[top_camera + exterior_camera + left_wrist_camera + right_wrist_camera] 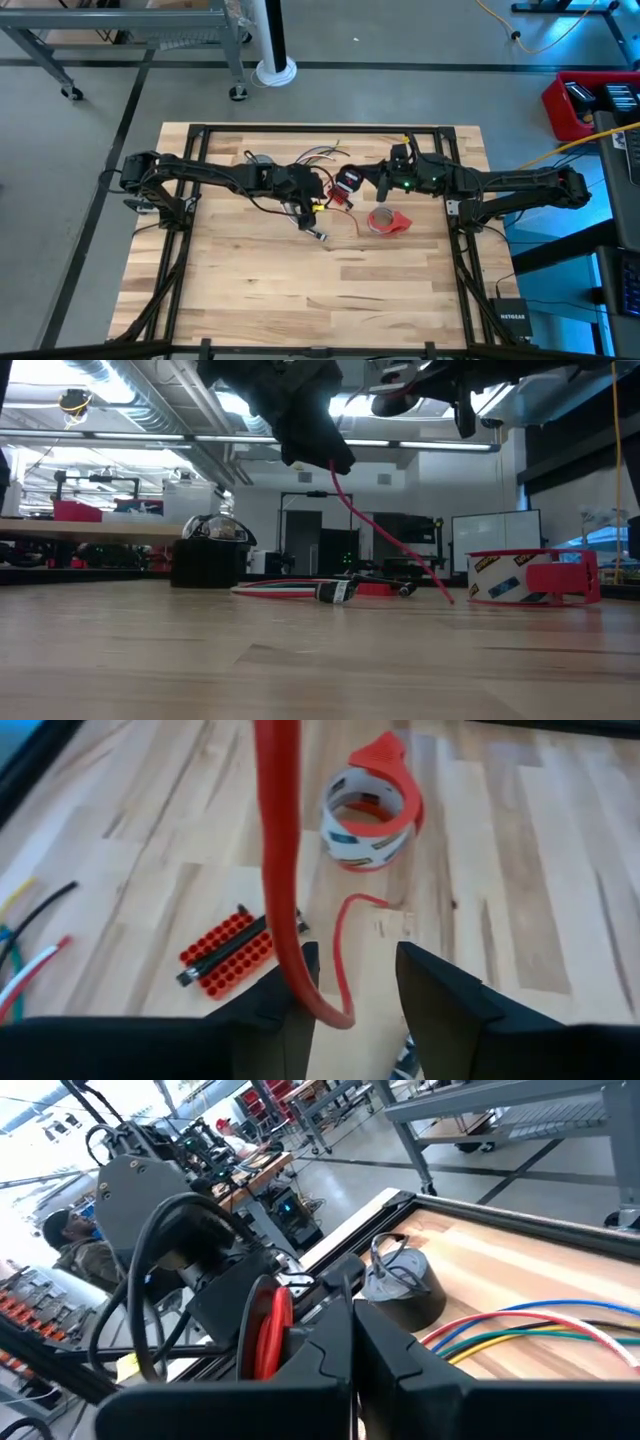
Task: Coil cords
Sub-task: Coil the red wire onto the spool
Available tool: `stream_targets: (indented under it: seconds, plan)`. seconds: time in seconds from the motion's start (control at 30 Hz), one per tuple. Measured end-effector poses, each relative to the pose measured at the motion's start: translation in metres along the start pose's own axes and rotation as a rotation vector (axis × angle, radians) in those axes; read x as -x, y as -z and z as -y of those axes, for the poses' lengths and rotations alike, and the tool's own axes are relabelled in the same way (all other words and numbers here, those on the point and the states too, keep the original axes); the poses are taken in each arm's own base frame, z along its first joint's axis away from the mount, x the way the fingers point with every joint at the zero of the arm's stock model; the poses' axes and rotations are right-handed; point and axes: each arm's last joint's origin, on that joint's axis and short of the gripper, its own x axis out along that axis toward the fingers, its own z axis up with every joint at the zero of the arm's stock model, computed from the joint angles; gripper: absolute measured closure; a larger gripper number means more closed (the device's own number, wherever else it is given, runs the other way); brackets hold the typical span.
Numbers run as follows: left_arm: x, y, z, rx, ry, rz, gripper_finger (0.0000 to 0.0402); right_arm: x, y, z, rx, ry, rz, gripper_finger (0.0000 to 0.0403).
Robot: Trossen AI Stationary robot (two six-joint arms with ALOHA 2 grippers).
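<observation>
Parted left tool [350,985] fingers flank a thin red cord [285,890]; right tool [350,1350] clamped on a spool of red cord.

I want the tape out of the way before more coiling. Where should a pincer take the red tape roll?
Grip the red tape roll across its ring wall, one finger inside the hole, one outside, coming straight down. It appears to lie flat on the table with its hole facing up, probably leaving the rim open from above.

Under your left gripper [350,985]: wood table [250,290] carrying red tape roll [368,815] ahead, red block [228,952] beside, wire bundle [320,589] nearby.
</observation>
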Motion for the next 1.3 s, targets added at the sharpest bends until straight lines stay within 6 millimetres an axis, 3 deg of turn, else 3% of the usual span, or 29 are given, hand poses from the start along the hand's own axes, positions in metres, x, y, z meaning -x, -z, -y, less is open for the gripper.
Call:
stream_targets:
  seconds: [0.5,0.67,1.3]
  plan:
    - [-0.005,0.01,-0.002,0.002,-0.033,0.022,0.0334,0.008,-0.005,-0.002,0.009,-0.029,0.013,0.0402]
    - [-0.006,0.004,-0.001,0.01,-0.024,0.137,0.0337,0.008,-0.005,-0.002,0.01,-0.026,0.01,0.0402]
    - [-0.007,0.012,-0.002,0.056,-0.064,0.068,0.0338,0.008,-0.006,-0.001,0.011,0.018,0.049,0.0402]
